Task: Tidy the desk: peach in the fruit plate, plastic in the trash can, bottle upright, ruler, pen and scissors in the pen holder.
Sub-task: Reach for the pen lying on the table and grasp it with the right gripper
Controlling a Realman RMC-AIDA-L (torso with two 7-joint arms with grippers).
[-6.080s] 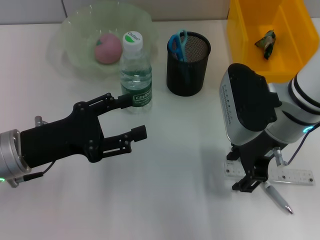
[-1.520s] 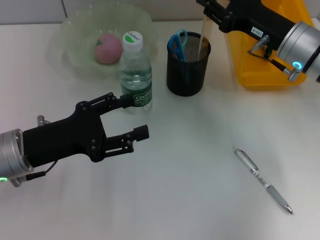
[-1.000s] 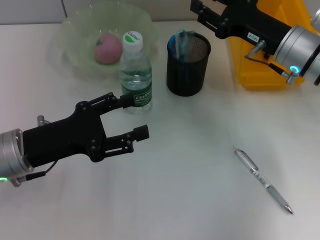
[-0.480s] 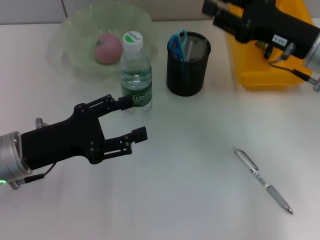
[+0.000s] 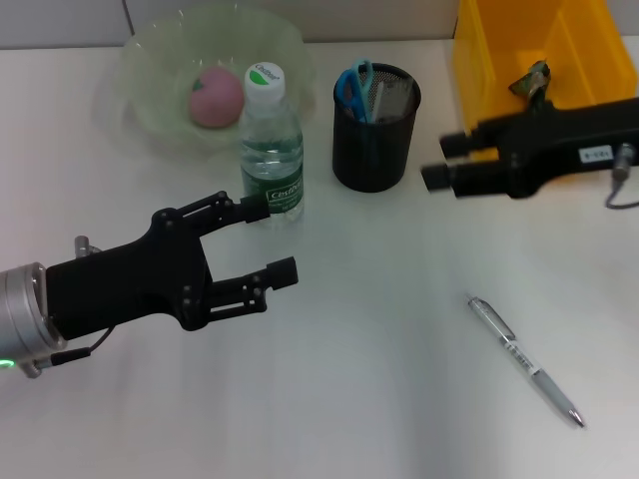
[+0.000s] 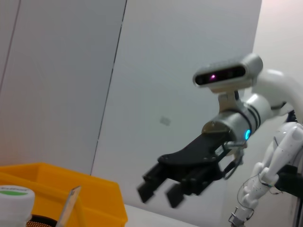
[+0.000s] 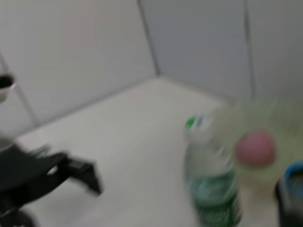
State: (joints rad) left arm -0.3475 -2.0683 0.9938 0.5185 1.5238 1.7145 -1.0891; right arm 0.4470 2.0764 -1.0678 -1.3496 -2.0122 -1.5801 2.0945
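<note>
On white desk [image 5: 379, 399]: pen [image 5: 524, 360].

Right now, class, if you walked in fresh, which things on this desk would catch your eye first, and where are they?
The big black left gripper hangs open in the foreground, just short of the upright bottle. The yellow bin glows at the far right corner, with the right gripper in front of it, beside the pen holder. A lone pen lies on bare table at the near right.

The white desk [image 5: 379, 379] carries a plate [image 5: 150, 100], bottle [image 5: 271, 150], pen holder [image 5: 374, 130], yellow bin [image 5: 489, 80] and pen [image 5: 524, 361].
</note>
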